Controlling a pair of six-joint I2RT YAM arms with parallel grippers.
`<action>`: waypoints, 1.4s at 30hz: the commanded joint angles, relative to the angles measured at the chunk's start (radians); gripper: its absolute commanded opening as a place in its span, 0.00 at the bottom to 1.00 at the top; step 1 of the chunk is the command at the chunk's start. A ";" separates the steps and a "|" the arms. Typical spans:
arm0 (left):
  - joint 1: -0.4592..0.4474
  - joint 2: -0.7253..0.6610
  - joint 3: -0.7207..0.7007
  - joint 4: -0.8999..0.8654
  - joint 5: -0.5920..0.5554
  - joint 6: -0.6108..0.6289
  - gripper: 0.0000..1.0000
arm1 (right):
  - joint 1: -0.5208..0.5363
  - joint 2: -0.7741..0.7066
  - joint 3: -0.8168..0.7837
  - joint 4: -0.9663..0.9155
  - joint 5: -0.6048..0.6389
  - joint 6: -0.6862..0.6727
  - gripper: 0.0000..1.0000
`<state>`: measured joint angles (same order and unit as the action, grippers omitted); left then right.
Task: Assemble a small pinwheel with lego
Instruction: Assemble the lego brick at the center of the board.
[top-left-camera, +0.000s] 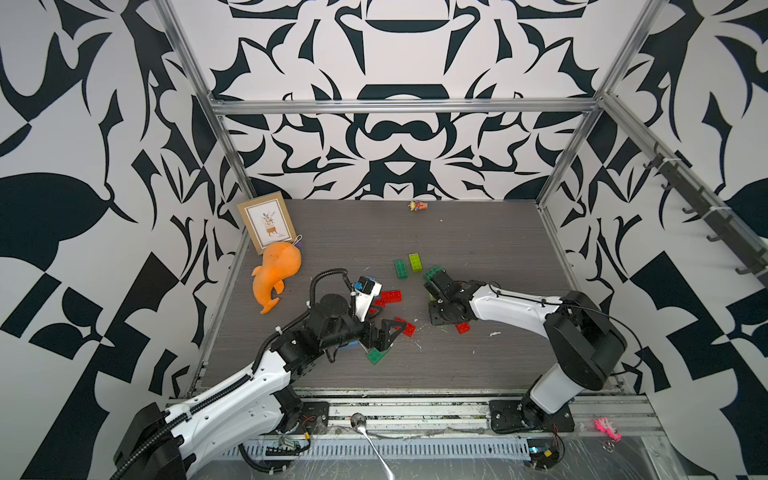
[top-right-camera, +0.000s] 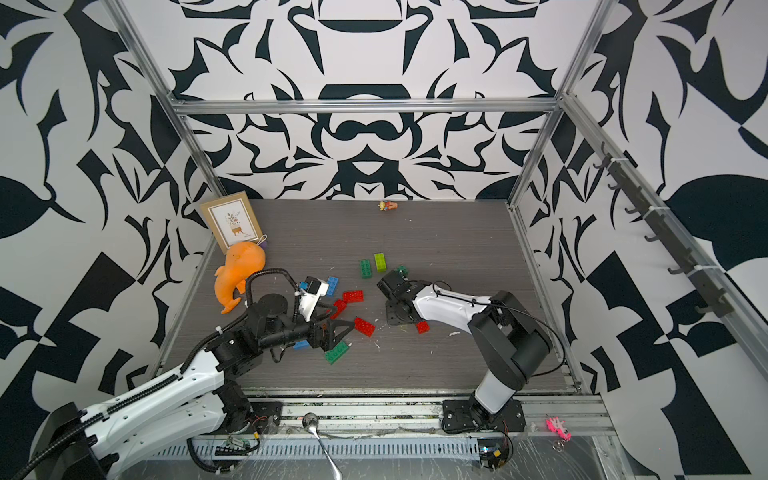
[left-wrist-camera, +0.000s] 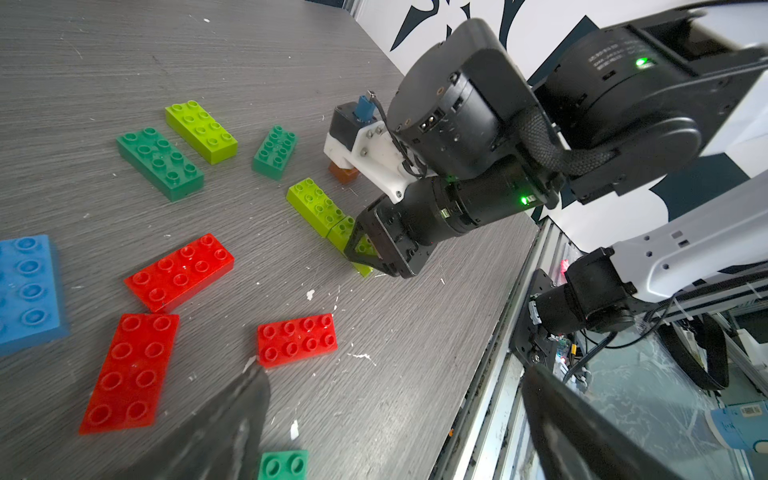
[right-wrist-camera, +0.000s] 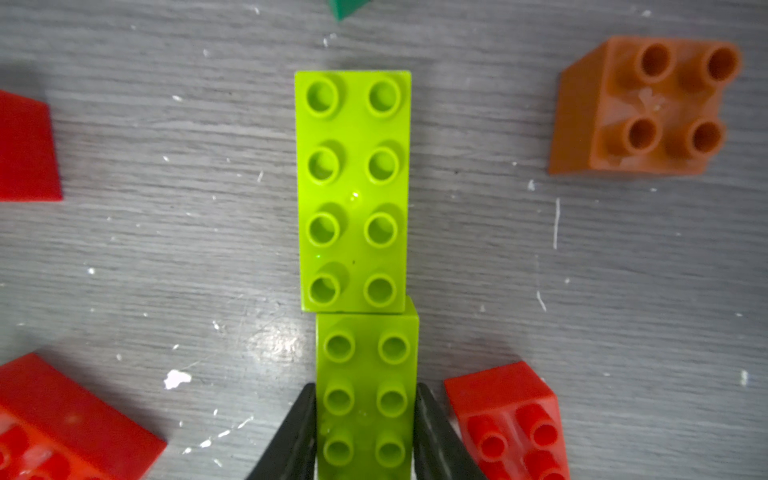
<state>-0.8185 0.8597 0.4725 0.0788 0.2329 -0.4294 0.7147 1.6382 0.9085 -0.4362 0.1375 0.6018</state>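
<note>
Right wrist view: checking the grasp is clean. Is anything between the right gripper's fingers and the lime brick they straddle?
Nothing visible. The right gripper has its fingers against the two long sides of the lime brick. A second lime brick meets its far end, beyond the fingers.

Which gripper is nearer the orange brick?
Right. The right gripper, closed on a lime brick, sits close by the orange brick; the left gripper, open, is farther off, beyond the red bricks.

Bright, even overhead light leaves only faint, soft shadows in both top views, with streaky glints on the clear sheet (top-left-camera: 602, 453) at five o'clock, a white glare spot on the counter (right-wrist-camera: 166, 249) beside the lime brick (right-wrist-camera: 365, 374), and the left tool (left-wrist-camera: 390, 365) blurred, out of focus.
</note>
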 joint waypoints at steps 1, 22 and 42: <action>-0.001 -0.004 -0.012 0.016 0.012 -0.007 0.99 | -0.004 0.004 0.036 -0.003 0.001 -0.005 0.38; -0.001 -0.010 -0.014 0.012 0.011 -0.007 0.99 | -0.006 0.025 0.065 -0.019 0.005 -0.007 0.50; -0.055 0.042 -0.018 0.121 0.042 -0.092 0.99 | -0.187 -0.408 -0.062 -0.128 -0.108 -0.114 0.78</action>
<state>-0.8349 0.8803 0.4725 0.1143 0.2466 -0.4713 0.5663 1.2774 0.9180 -0.5121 0.0628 0.4984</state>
